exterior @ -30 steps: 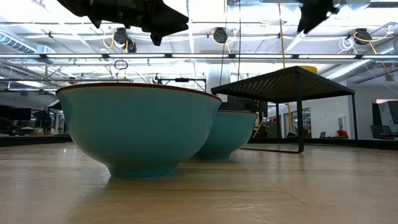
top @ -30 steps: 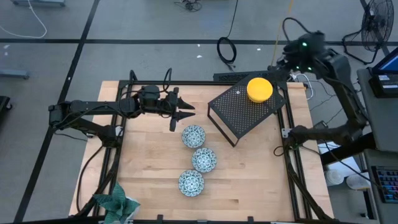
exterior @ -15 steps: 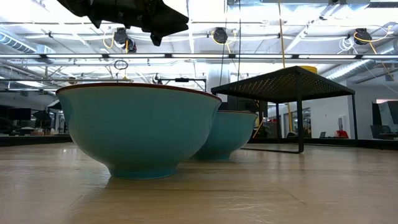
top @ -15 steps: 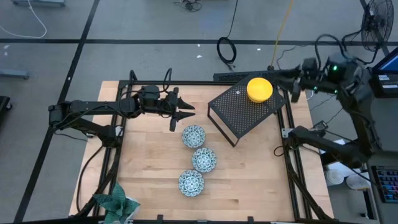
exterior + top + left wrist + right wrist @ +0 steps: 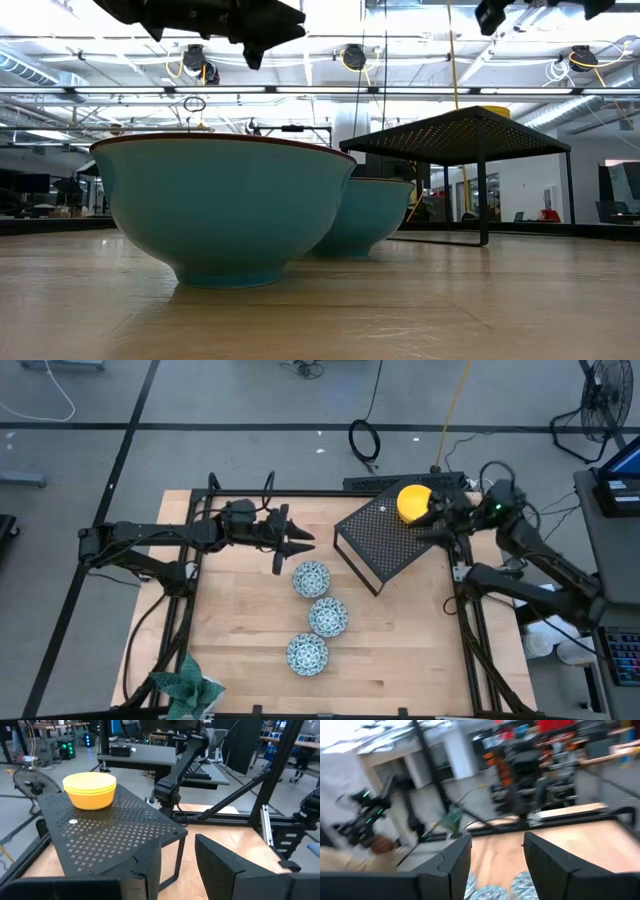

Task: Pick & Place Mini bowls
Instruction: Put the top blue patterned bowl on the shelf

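A stack of yellow mini bowls (image 5: 413,500) (image 5: 90,790) stands on the far corner of the black perforated stand (image 5: 392,540). Three patterned mini bowls (image 5: 311,578) (image 5: 328,616) (image 5: 307,653) sit in a row on the wooden table, upright on their feet. My left gripper (image 5: 300,545) (image 5: 177,857) hovers open just beyond the farthest patterned bowl and points toward the stand. My right gripper (image 5: 432,525) (image 5: 497,855) is open and held high, next to the yellow stack on its right side. It points toward the table's left, with nothing between its fingers.
A green patterned cloth (image 5: 185,685) lies at the near left corner. Black frame rails (image 5: 470,640) run along the table's edges. Bare wood lies near the front edge and under the right arm. In the low view both grippers (image 5: 270,25) (image 5: 495,15) hang well above the bowls.
My right arm has swung from beyond the table's far right corner toward the near edge. Its gripper has turned from pointing down to pointing level across the table, beside the yellow stack. No bowl has moved.
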Action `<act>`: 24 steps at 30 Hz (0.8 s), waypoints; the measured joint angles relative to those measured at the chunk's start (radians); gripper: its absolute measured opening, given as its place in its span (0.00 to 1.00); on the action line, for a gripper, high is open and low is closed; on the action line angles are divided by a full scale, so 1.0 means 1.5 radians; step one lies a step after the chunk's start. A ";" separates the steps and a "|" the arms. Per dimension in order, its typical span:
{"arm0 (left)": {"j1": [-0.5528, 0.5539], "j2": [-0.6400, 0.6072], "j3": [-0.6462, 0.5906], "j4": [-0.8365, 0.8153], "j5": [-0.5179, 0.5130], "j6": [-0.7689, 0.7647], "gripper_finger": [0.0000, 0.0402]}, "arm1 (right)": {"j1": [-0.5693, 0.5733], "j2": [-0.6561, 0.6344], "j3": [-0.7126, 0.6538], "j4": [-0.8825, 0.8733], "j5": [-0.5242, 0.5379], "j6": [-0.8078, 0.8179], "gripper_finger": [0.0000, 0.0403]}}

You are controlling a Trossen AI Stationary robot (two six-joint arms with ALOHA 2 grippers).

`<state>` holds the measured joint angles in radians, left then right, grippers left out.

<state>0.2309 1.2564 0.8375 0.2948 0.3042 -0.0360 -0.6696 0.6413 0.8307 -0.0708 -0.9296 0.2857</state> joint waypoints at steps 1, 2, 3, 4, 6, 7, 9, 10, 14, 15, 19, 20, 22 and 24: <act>-0.003 0.000 0.000 0.000 -0.001 0.007 0.31 | 0.032 0.003 -0.007 0.001 0.011 -0.012 0.42; -0.004 0.000 0.000 0.000 -0.001 0.015 0.31 | 0.067 0.006 -0.015 0.002 0.023 -0.024 0.42; -0.006 0.000 0.000 -0.001 -0.001 0.021 0.31 | 0.101 0.008 -0.023 0.001 0.038 -0.037 0.42; -0.008 0.000 0.000 -0.001 -0.001 0.024 0.31 | 0.133 0.009 -0.030 0.000 0.054 -0.053 0.42; -0.011 0.000 0.000 -0.001 0.000 0.025 0.31 | 0.202 0.011 -0.043 -0.002 0.085 -0.090 0.42; -0.012 0.000 0.000 -0.002 0.000 0.025 0.31 | 0.235 0.013 -0.048 0.000 0.098 -0.108 0.42; -0.016 0.000 0.000 -0.004 0.000 0.027 0.31 | 0.299 0.015 -0.058 0.002 0.129 -0.145 0.42; -0.018 0.000 0.000 -0.004 0.000 0.027 0.31 | 0.328 0.016 -0.064 0.000 0.147 -0.164 0.42; -0.025 0.000 0.000 -0.011 0.000 0.027 0.31 | 0.431 0.019 -0.087 -0.006 0.256 -0.230 0.42; -0.026 0.000 0.000 -0.018 0.000 0.027 0.31 | 0.450 0.019 -0.094 -0.007 0.289 -0.243 0.42; -0.031 0.000 0.000 -0.073 0.000 0.027 0.31 | 0.491 0.020 -0.109 -0.013 0.411 -0.287 0.42; -0.033 0.000 0.000 -0.090 -0.001 0.024 0.31 | 0.494 0.020 -0.109 -0.013 0.429 -0.296 0.42; -0.036 0.000 0.003 -0.130 -0.019 -0.015 0.31 | 0.496 0.019 -0.109 -0.008 0.460 -0.312 0.42; -0.037 0.000 0.020 -0.214 -0.060 -0.098 0.31 | 0.496 0.019 -0.109 -0.007 0.483 -0.332 0.42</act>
<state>0.1759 1.2568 0.8675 -0.0262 0.2145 -0.1832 0.0742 0.6704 0.6678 -0.0818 -0.2048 -0.2125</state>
